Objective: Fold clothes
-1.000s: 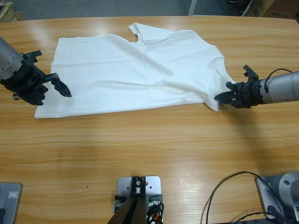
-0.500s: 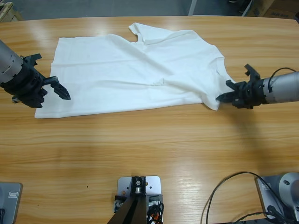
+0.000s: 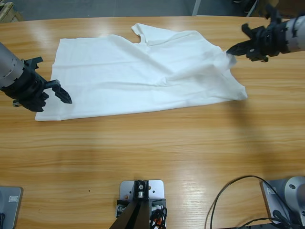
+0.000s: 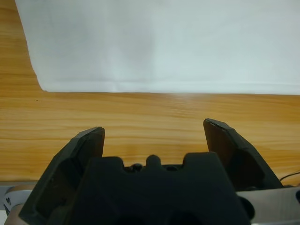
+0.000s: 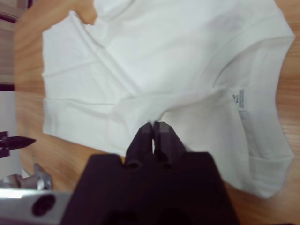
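Table: long wooden table (image 3: 152,143), carrying everything.
Shirt: plain white short-sleeved cotton T-shirt (image 3: 138,76), spread across the far half, its right edge raised.
Right tool (image 3: 230,49): clenched on a pinch of that edge, probably to carry it over as a fold.
Left tool (image 3: 66,96): released, empty, near the hem corner, likely waiting to grip.
Label (image 5: 242,104): neck label, showing inside the collar.
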You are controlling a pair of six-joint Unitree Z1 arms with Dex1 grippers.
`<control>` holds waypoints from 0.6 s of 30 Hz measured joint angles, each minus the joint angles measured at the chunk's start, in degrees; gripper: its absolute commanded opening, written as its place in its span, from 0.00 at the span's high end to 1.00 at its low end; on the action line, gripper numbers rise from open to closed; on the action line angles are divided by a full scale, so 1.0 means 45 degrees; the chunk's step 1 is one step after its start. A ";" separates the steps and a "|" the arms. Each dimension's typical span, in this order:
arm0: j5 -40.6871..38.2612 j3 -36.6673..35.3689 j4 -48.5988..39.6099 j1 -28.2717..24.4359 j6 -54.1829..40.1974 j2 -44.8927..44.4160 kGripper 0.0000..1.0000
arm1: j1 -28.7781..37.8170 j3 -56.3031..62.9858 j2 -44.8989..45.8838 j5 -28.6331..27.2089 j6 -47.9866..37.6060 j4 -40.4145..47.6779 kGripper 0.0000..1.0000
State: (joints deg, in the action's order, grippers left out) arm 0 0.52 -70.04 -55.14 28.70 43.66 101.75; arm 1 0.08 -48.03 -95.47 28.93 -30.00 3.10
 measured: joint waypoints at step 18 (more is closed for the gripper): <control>0.0000 0.0329 0.0226 0.0000 0.0000 0.0000 0.17 | -0.0056 -0.0048 -0.2486 -0.1968 0.0758 0.3366 0.15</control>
State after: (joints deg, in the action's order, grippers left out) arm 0 0.52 -68.56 -54.12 28.70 43.66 101.75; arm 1 -0.17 -48.25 -106.65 20.07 -26.58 18.25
